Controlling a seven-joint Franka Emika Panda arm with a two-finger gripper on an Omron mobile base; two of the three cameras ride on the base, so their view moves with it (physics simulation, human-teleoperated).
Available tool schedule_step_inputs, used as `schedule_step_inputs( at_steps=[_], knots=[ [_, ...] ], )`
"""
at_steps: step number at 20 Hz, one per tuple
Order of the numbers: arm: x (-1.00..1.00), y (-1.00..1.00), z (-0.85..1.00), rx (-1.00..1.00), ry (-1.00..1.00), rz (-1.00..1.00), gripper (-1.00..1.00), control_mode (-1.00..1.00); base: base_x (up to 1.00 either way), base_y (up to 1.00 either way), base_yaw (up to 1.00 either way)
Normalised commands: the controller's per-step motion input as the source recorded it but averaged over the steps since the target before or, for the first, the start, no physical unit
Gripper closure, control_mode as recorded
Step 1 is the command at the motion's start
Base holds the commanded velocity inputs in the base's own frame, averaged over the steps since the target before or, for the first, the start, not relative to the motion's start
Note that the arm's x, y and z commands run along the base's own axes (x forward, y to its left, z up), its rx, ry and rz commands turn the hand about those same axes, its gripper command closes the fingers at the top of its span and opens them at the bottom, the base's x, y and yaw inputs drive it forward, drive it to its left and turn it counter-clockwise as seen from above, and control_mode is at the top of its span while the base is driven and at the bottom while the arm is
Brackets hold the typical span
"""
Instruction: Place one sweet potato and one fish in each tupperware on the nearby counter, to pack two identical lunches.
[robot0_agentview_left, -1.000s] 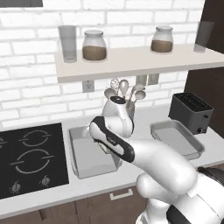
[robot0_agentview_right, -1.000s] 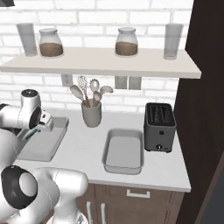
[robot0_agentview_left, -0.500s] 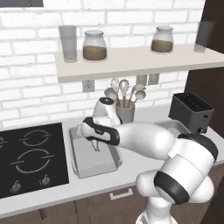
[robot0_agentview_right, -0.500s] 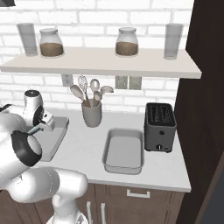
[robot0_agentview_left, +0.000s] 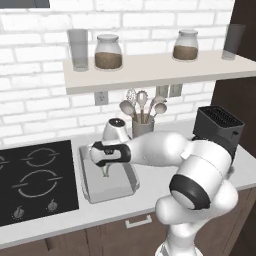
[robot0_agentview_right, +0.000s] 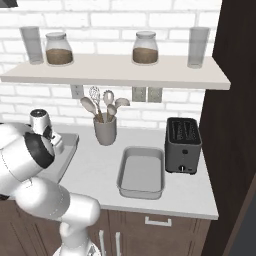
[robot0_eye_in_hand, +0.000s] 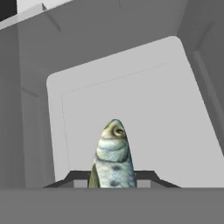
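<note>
My gripper (robot0_eye_in_hand: 112, 180) is shut on a silvery-green fish (robot0_eye_in_hand: 112, 153), which points head-first down into the left tupperware (robot0_eye_in_hand: 144, 109). In the left base view the gripper (robot0_agentview_left: 104, 169) hangs low over that pale grey tupperware (robot0_agentview_left: 120, 184), beside the stove, with the fish (robot0_agentview_left: 105, 173) just under the hand. My arm partly covers the same tray (robot0_agentview_right: 68, 150) in the right base view. A second tupperware (robot0_agentview_right: 141, 173) lies bare beside the toaster on the off-white counter (robot0_agentview_right: 95, 167). The sweet potato is out of view.
A black toaster (robot0_agentview_right: 183, 145) stands at the right end of the counter. A grey utensil holder (robot0_agentview_left: 142, 126) with spoons and a whisk is behind the left tray. The black stove (robot0_agentview_left: 35, 175) lies to the left. A wall shelf (robot0_agentview_left: 150, 70) holds jars and glasses.
The arm has swung out to the left and lowered the hand, with the fish still in it, down over the left tupperware.
</note>
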Motion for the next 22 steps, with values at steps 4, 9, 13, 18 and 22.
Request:
schedule_step_inputs(
  at_steps=[4, 9, 13, 18, 22],
  knots=[
    [0.0, 0.09, -0.21, -0.02, -0.04, -0.03, 1.0, -1.0, 0.0, 0.0, 0.0],
    [0.12, 0.0, -0.25, -0.02, -0.04, -0.02, 1.0, -1.0, 0.0, 0.0, 0.0],
    [0.23, 0.0, -0.12, -0.01, -0.03, -0.04, -1.0, -1.0, 0.0, 0.0, 0.0],
    [0.05, 0.0, 0.0, 0.0, -0.05, -0.06, -1.0, -1.0, 0.0, 0.0, 0.0],
    [-0.07, 0.0, 0.28, 0.0, -0.05, -0.11, -1.0, -1.0, 0.0, 0.0, 0.0]
  ],
)
